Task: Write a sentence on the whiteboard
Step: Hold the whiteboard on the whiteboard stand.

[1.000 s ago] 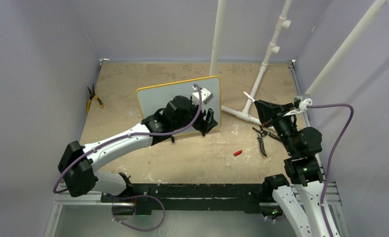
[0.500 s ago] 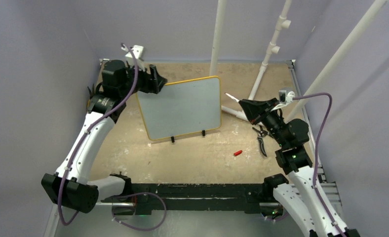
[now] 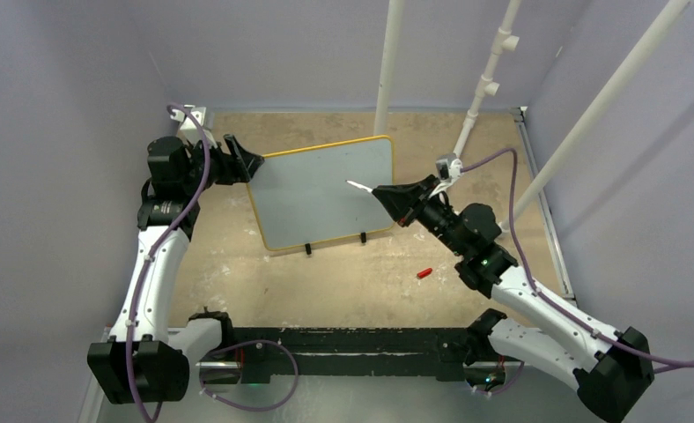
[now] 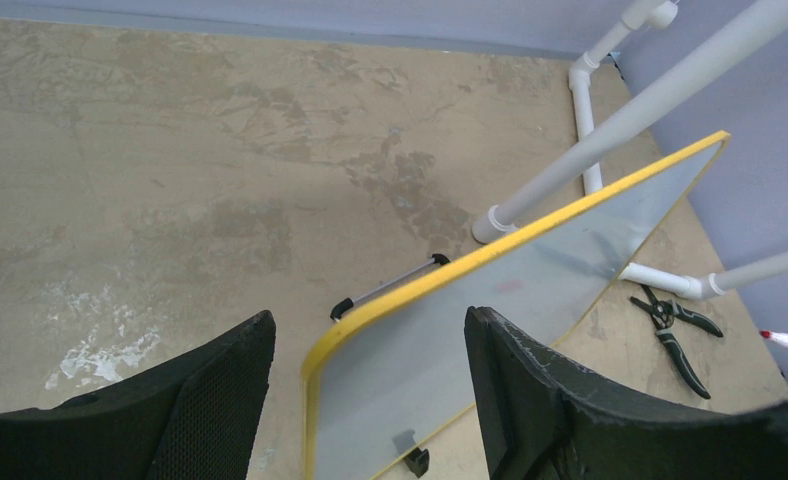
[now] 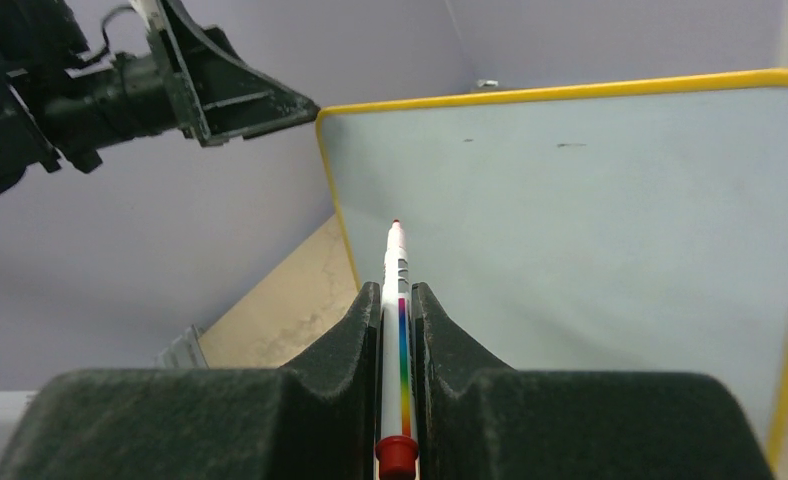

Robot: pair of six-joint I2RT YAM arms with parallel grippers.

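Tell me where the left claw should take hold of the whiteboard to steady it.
Its top left corner, from the left: the whiteboard stands nearly upright, leaving that thin edge free, and the open left claw faces it.

Item, as I see it on my feeds: left arm [image 3: 158,260] and right arm [image 3: 546,308], white shell links between black joint housings. One purple cable [image 3: 502,151] loops along each. Fingers [image 4: 210,400] are black, matte, coarse-textured, tapering to narrow tips.
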